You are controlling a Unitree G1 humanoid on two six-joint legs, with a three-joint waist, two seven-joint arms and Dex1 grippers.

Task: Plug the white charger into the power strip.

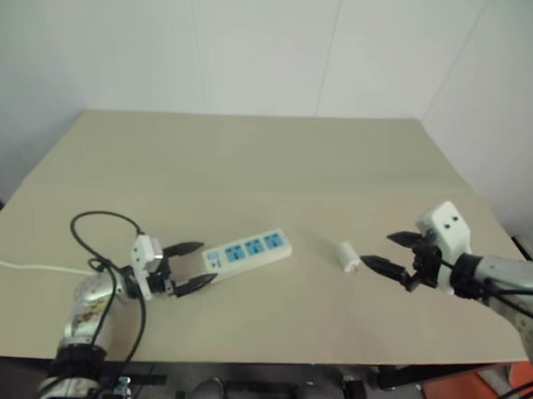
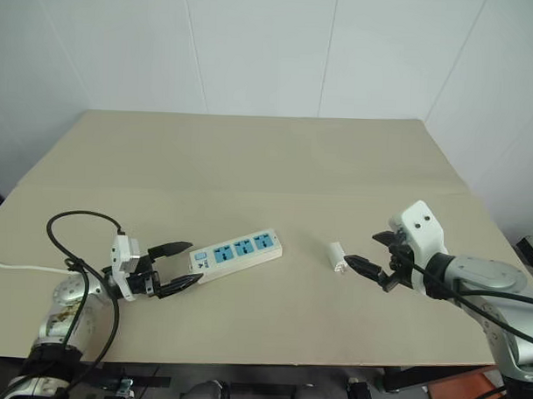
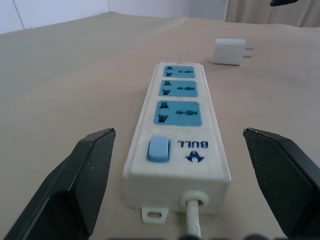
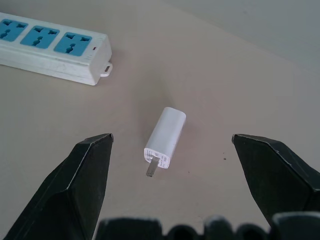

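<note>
Nearest the robot, the left gripper hovered low over the tabletop with its two black fingers spread wide apart, holding nothing; it pointed along the length of the power strip, whose switch end and thin cord faced it, and the fingers stood either side of that end without touching it; the placing suggested an arm ready to steady the strip at its cord end. On the robot's right, the right gripper hung tilted downward, its fingers likewise wide apart and empty; the white charger lay on its side on the tabletop just ahead of them, between the fingers' line but untouched, prongs turned toward the gripper; it seemed lined up for a pick that had not yet been made. The charger sat near the far end of the strip, apart from it and plugged into nothing; the three blue sockets faced upward, all vacant. Since the prongs pointed away from the strip, the charger would probably need turning once lifted. Beyond, the tabletop ran back bare to the white wall.
</note>
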